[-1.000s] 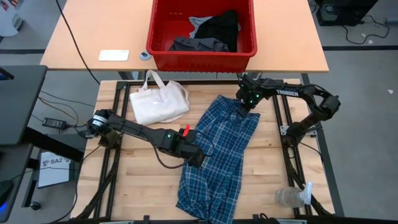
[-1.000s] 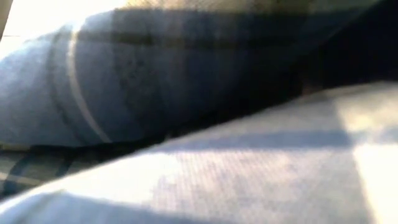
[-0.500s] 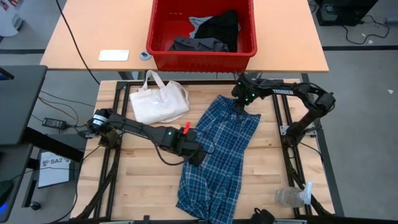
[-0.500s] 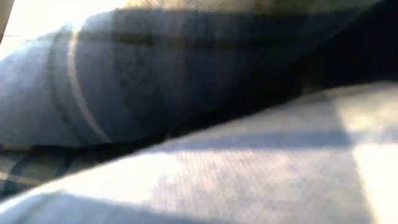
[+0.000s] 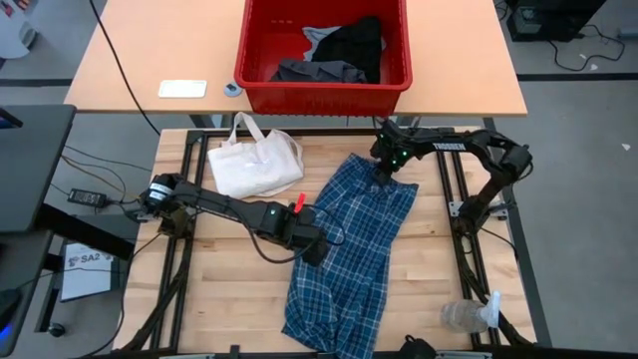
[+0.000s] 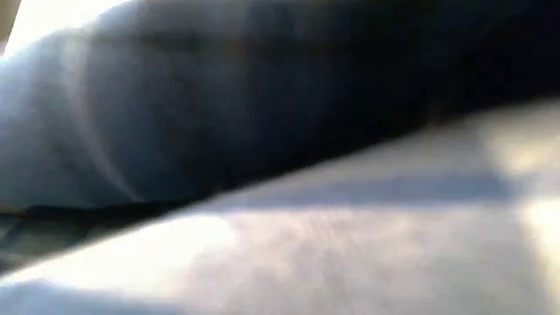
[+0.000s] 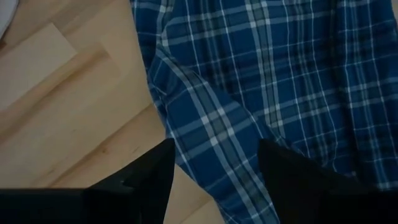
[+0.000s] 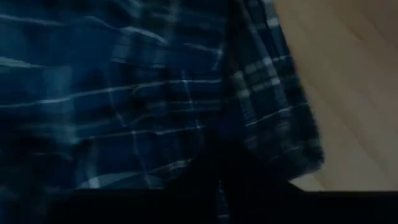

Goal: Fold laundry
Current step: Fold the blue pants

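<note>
Plaid garment (image 5: pixel 354 254) lying lengthwise, running diagonally across wooden table (image 5: pixel 219 299)

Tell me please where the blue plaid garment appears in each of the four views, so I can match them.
High view: plaid garment lies at table centre, running diagonally toward the near edge.
Low view: blurred blue cloth fills the picture, probably the garment.
Left wrist view: it covers most of the frame.
Right wrist view: it fills most of the frame.
Shared landmark: the light wooden tabletop beside the cloth's edge.
</note>
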You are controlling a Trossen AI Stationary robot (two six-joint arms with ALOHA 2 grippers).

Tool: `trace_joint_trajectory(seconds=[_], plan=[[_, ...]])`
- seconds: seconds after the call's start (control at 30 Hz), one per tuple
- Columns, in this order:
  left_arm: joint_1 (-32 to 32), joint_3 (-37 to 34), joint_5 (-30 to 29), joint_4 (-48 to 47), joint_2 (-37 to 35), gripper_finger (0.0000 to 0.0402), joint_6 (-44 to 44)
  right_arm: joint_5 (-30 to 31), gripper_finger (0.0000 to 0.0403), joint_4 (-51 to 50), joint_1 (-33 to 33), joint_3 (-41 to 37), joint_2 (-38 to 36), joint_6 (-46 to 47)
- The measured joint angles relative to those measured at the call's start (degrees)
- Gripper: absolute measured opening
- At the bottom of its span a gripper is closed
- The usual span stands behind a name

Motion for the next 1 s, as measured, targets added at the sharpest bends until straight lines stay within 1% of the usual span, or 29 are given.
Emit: trace_joint_trajectory(seconds=[0.07, 0.27, 0.37, 0.43, 0.47, 0.5, 0.57, 0.7, 0.77, 0.87, 1.0], plan=[[0.05, 0.00, 0.00, -0.55, 0.00, 0.0235, -0.02, -1.55, 0.0011, 0.36, 0.23, 0.08, -1.41, 0.12], [1.12, 0.00, 0.04, -2.49, 0.00, 0.0235, 0.42, -1.62, 0.0005, 1.16, 2.29, 0.08, -5.73, 1.52], [1.77, 0.00, 0.38, -2.96, 0.00, 0.0235, 1.56, -0.35, 0.0004, 2.04, 3.18, 0.08, -7.16, 2.10], [2.20, 0.00, 0.46, -3.01, 0.00, 0.0235, 2.05, 2.07, 0.0010, 4.33, 3.48, 0.08, -7.09, 2.10], [2.45, 0.00, 0.51, -2.99, 0.00, 0.0235, 2.50, 2.67, 0.0019, 6.01, 3.55, 0.08, -6.46, 2.04], [2.67, 0.00, 0.61, -2.99, 0.00, 0.0235, 3.18, 2.04, 0.0031, 7.86, 3.51, 0.10, -5.61, 1.74], [3.33, 0.00, 1.35, -2.95, 0.00, 0.0235, 4.28, 0.41, 0.0067, 9.64, 3.40, 0.34, -3.31, 1.41], [4.22, -0.02, 2.83, -2.94, -0.81, 0.0235, 5.97, 0.49, 0.0145, 8.79, 3.42, 2.90, 1.85, 1.67], [4.55, 0.00, 2.82, -2.96, -1.79, 0.0235, 6.03, 2.22, 0.0170, 8.41, 3.27, 3.99, 4.04, 2.25], [4.81, 0.00, 2.72, -3.34, -3.00, 0.0235, 6.02, 4.91, 0.0180, 7.57, 2.91, 5.16, 5.81, 2.46], [4.81, 0.00, 1.35, -4.20, -4.58, 0.0235, 4.81, 4.55, 0.0170, 5.86, 2.19, 6.17, 6.39, 2.71]])
